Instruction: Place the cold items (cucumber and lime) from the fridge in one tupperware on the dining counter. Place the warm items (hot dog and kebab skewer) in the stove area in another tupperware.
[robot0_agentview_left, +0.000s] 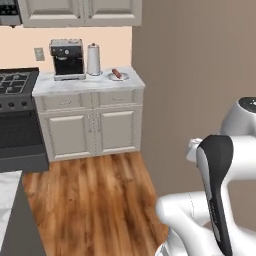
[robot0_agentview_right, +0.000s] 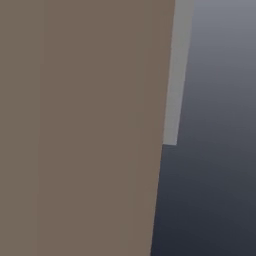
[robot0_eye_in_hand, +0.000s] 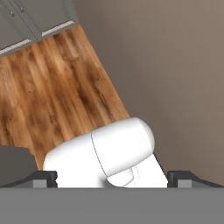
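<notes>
Nearest, the arm (robot0_agentview_left: 215, 190) sits folded at the lower right of the left base view. In the hand view the fingertips (robot0_eye_in_hand: 43, 176) stand at the two bottom corners, so the jaws are spread wide and grasp nothing. This looks like a travel step rather than a grasp, with the base close beside a brown wall (robot0_agentview_left: 190, 75) that also covers the left of the right base view. The grey strip and dark surface to its right there are too plain to name. Bare wood floor (robot0_agentview_left: 95, 200) lies ahead, and a marble corner (robot0_agentview_left: 7, 195), probably the dining bench, cuts into the lower left. Across the floor, at the upper left of centre, cream cabinets carry a marble bench (robot0_agentview_left: 65, 85) beside the stove (robot0_agentview_left: 15, 85). At the bench's right end a small plate (robot0_agentview_left: 124, 77) holds a reddish-brown piece of food (robot0_agentview_left: 116, 73), one of the warm items. It is too small to tell hot dog from kebab. A coffee machine (robot0_agentview_left: 67, 59) and a paper roll (robot0_agentview_left: 93, 59) stand just left of the plate. If that food is next, the base should drive forward over the open floor, clear of the wall and the marble corner. It should stop square to the bench's right end and only then unfold the arm. Coming down from above, with the jaws wide across the food's short side, should keep them clear of the roll and the plate rim.
</notes>
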